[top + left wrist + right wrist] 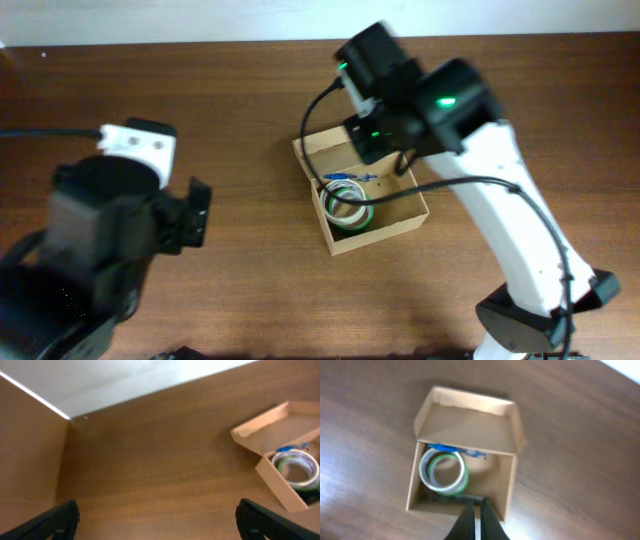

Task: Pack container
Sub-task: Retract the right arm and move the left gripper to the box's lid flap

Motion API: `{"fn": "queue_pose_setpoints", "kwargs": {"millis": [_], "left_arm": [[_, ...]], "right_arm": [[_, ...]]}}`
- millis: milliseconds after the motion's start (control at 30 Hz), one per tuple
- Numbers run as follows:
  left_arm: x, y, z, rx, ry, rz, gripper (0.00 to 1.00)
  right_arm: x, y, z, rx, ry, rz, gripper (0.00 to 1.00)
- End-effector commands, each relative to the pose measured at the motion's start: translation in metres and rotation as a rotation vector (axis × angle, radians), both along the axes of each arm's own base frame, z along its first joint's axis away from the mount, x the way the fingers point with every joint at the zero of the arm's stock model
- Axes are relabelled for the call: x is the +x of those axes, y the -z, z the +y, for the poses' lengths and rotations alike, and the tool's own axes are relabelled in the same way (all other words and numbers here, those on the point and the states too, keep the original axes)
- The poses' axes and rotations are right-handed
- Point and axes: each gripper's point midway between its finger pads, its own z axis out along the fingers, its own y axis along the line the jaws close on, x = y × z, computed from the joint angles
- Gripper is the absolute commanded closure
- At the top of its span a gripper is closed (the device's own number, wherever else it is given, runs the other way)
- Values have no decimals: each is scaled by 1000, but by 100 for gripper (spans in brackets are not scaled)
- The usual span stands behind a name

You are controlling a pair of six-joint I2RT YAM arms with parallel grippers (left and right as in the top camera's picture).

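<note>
- On the table (230, 90), right of its middle: the container (385, 232), flap lid (467, 427) thrown back, a tape roll (443, 472) and a slim blue item (451, 451) lying inside.
- Hovering above it: right gripper (474, 505), fingers pressed together, holding nothing.
- Well off to the left, over bare wood: left gripper (160, 517), jaws spread wide, empty.
- Probably time to close up: get behind the flap's free edge and push it over with the closed tips, slowly, square to the hinge.
- Check the roll's top against the rim; press it down first if it stands proud.
- Plenty of bare wood on every side; far table edge well behind the box.
</note>
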Motion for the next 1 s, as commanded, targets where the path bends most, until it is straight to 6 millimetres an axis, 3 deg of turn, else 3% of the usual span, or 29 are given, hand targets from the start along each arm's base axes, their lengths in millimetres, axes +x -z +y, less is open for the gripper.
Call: {"fn": "queue_pose_setpoints", "kwargs": {"millis": [0, 200, 367, 500, 633, 767, 900, 967], "left_arm": [[15, 40, -19, -18, 17, 110, 1], [46, 105, -37, 52, 17, 260, 0], [72, 136, -51, -1, 20, 321, 0], [97, 153, -68, -160, 61, 359, 3], [124, 178, -91, -295, 117, 422, 5], [144, 220, -101, -292, 109, 510, 8], [151, 270, -111, -295, 103, 646, 11], [150, 290, -114, -297, 100, 706, 17]], "right_arm": [[0, -38, -32, 44, 103, -72, 96], [-7, -95, -74, 153, 268, -238, 96], [-24, -145, -150, 78, 522, -464, 96], [-48, -168, -193, 81, 655, -554, 96], [-61, -174, -209, 127, 697, -563, 96], [-61, -168, -216, 127, 718, -541, 96], [-55, -156, -216, 87, 707, -498, 96], [-52, -146, -216, 61, 709, -465, 96]]}}
